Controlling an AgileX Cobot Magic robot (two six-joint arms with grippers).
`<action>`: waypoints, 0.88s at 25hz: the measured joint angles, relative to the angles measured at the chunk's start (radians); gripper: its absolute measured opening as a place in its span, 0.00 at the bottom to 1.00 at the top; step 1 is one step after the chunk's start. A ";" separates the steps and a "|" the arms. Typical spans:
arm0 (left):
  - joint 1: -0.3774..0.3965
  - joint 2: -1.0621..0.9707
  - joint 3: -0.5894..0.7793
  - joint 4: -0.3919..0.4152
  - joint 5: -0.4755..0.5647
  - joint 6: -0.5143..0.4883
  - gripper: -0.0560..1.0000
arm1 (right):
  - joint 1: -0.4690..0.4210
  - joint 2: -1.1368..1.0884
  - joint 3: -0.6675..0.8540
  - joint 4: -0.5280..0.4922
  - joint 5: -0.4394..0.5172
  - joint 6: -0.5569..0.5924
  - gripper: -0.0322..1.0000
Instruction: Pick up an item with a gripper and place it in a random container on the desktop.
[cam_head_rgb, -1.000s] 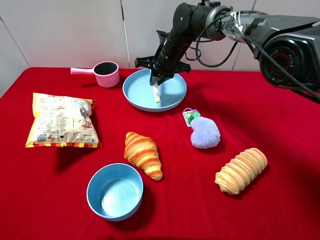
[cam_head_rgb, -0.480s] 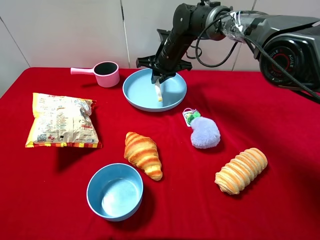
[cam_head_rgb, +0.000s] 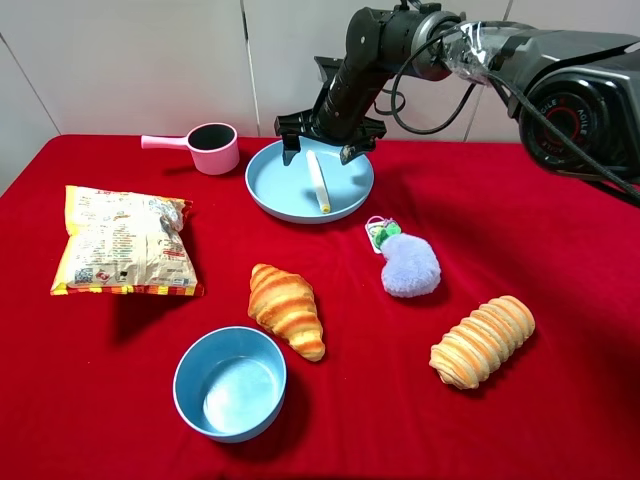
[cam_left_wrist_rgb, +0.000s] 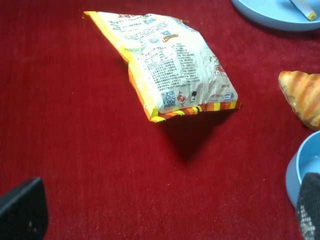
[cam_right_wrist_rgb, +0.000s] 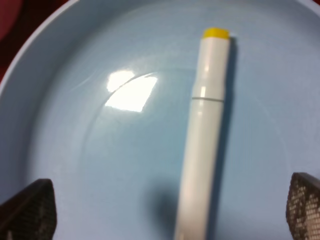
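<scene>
The cream-white pen with a yellow tip lies flat in the light-blue plate at the back of the red desktop. My right gripper hangs open just above the plate's far side, its fingers spread on either side of the pen's far end, not touching it. In the right wrist view the pen lies loose on the plate between the two open fingertips. My left gripper is open and empty, high over the cloth near the snack bag.
A pink handled cup stands left of the plate. A snack bag lies at the left. A croissant, a deeper blue bowl, a lilac plush keyring and a ridged bread roll lie nearer the front.
The right gripper opened and let go of the pen, which dropped from a tilted hold to lie flat in the plate. The gripper shifted slightly sideways. The left arm has not moved.
</scene>
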 joint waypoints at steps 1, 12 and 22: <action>0.000 0.000 0.000 0.000 0.000 0.000 1.00 | 0.000 0.000 0.000 -0.003 0.000 0.000 0.70; 0.000 0.000 0.000 0.000 0.000 0.000 1.00 | 0.000 -0.019 0.000 -0.034 0.046 -0.012 0.70; 0.000 0.000 0.000 0.000 0.000 0.000 1.00 | 0.000 -0.094 0.000 -0.050 0.189 -0.045 0.70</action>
